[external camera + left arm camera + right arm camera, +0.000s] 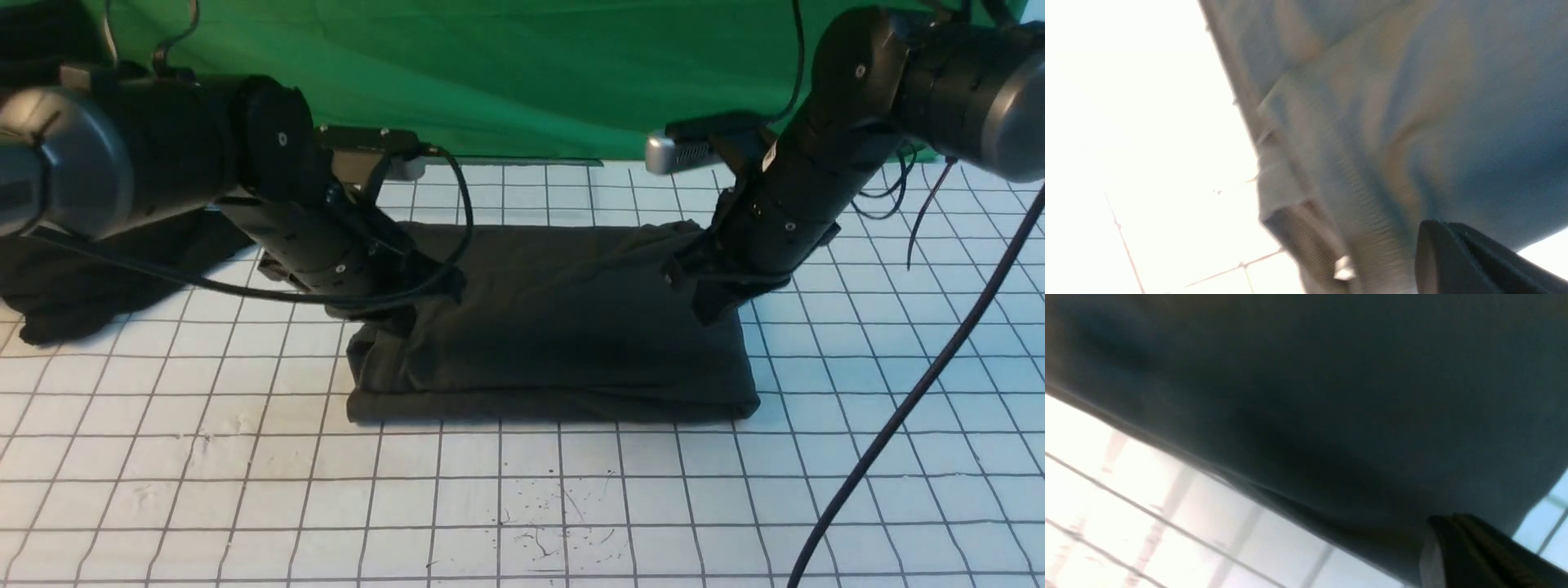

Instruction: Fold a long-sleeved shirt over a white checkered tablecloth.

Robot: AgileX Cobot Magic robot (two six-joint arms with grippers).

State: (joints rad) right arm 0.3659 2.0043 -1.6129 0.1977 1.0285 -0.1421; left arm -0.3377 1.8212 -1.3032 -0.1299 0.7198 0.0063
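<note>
— Where does the shirt sit against the claws?
— Your left claw (429,286) is closed, holding nothing above the left part of the charcoal-black cotton long-sleeved shirt (563,327). Your right claw (704,304) is closed too, holding nothing above its right part. The shirt spans the gap between them, folded into a thick rectangle. Its far edge and its near edge lie flat on the white checkered tablecloth (245,457) covering the tabletop.
— And close up?
— By your left claw's black fingertip (1453,261) you see a ribbed hem and stacked layers, blurred. By your right claw's fingertip (1466,551) there is smooth dark cloth above the grid.
— Anything else?
— Out past your left claw, away from the shirt, lies a crumpled plain black garment (82,278). Beyond both claws hangs a green cloth backdrop (506,73), and a black cable (898,408) crosses the tablecloth past your right claw
</note>
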